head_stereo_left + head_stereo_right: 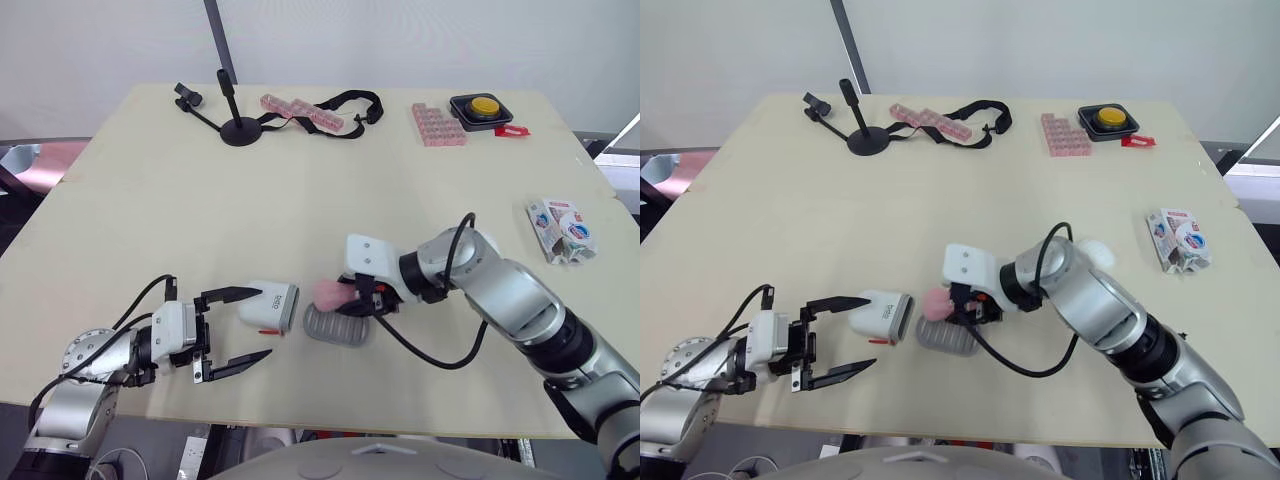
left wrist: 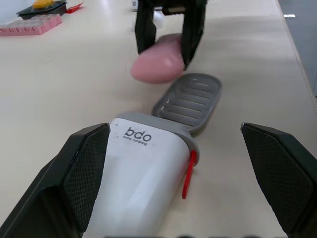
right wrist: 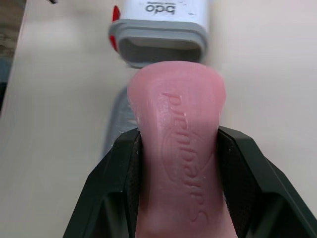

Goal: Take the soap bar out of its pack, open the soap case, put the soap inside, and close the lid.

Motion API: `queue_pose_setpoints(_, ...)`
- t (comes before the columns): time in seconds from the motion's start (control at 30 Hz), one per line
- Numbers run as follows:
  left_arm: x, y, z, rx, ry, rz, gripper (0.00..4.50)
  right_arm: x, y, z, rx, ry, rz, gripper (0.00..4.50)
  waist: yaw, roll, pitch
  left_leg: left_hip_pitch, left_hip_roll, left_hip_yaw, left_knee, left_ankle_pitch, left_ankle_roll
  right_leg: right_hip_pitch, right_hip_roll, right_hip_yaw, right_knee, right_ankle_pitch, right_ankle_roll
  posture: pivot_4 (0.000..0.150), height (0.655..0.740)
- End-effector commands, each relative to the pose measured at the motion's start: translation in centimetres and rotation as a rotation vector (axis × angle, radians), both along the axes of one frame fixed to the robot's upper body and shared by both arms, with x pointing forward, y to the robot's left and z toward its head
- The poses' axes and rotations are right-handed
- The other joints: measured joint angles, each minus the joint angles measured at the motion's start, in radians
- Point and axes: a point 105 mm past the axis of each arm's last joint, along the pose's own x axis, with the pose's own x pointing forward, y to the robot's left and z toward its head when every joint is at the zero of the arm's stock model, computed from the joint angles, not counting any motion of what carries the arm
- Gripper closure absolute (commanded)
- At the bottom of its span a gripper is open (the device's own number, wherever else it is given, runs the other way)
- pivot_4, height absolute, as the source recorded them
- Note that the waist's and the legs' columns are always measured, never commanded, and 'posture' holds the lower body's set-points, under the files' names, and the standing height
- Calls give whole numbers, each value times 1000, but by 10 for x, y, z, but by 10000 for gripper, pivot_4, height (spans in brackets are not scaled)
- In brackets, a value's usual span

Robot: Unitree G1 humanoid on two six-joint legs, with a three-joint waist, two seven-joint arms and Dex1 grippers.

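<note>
Right gripper (image 1: 352, 296) pinches the soap (image 3: 176, 144) at the tray's (image 1: 335, 330) edge; released off-centre, it could slide off. Left gripper (image 1: 265, 322) gapes wide and empty beside the white lid.

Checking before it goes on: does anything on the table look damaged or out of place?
Only the soap pack: it lies crumpled and torn open near the table's right edge. The grey tray sits out beside its white cover, as the task needs, and the right claw grips the pink soap.

Pink soap bar (image 3: 178, 134), clamped in the right hand (image 1: 345, 297), beside the open case's grey ribbed tray (image 1: 338, 328); white lid (image 1: 270, 305) adjoining, torn pack (image 1: 562, 231) well apart.
</note>
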Motion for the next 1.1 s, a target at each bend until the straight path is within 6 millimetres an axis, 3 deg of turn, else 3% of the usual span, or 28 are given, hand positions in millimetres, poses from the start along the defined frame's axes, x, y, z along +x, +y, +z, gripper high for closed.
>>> queue_pose_setpoints(0.03, 3, 1, 1, 20, -1, -20, 0, -5, 5, 6, 6, -8, -17, 27860, 0, 0, 0, 1, 0, 0, 0, 0, 0, 0, 0, 1, 0, 0, 0, 1500, 7395)
queue_pose_setpoints(0.3, 10, 1, 5, 30, 1, -47, 0, -13, 10, -10, -14, 17, -44, 27860, 0, 0, 0, 2, 0, 1, -1, 1, -2, 0, 0, 2, 1, 0, 0, 1500, 7395)
queue_pose_setpoints(0.67, 12, 1, 8, 33, 0, -44, 0, -19, 14, -17, -16, 54, -38, 27860, 0, 0, 0, 3, 0, 1, -1, 1, -2, 1, 0, 1, 2, 0, 0, 1500, 7395)
queue_pose_setpoints(0.7, 12, 1, 8, 34, 0, -42, 0, -19, 15, -17, -17, 52, -32, 17545, 0, 0, 0, 3, 0, 1, -1, 1, -2, 1, 0, 2, 2, 0, 0, 1500, 7395)
queue_pose_setpoints(0.77, 11, 1, 8, 34, 0, -40, 0, -19, 15, -16, -16, 49, -27, 9712, 0, 0, 0, 3, 0, 1, -1, 1, -2, 1, 0, 1, 2, 0, 0, 1500, 7395)
queue_pose_setpoints(0.83, 9, -1, 8, 30, 2, -36, 0, -17, 16, -13, -11, 32, -22, 5998, 0, 0, 0, 3, 0, 1, -1, 1, -2, 1, 0, 1, 2, 0, 0, 1500, 7395)
queue_pose_setpoints(0.87, 9, -2, 7, 27, 4, -36, 0, -17, 15, -11, -10, 28, -20, 590, 0, 0, 0, 3, 0, 1, -2, 1, -2, 1, 0, 1, 2, 0, 0, 1500, 7395)
queue_pose_setpoints(1.1, 6, -6, 6, 23, 7, -38, 0, -7, 5, 5, 23, -21, -38, 223, 1, 0, 0, 4, 0, 1, -2, 1, -2, 2, 0, 1, 1, 0, 0, 1500, 7395)
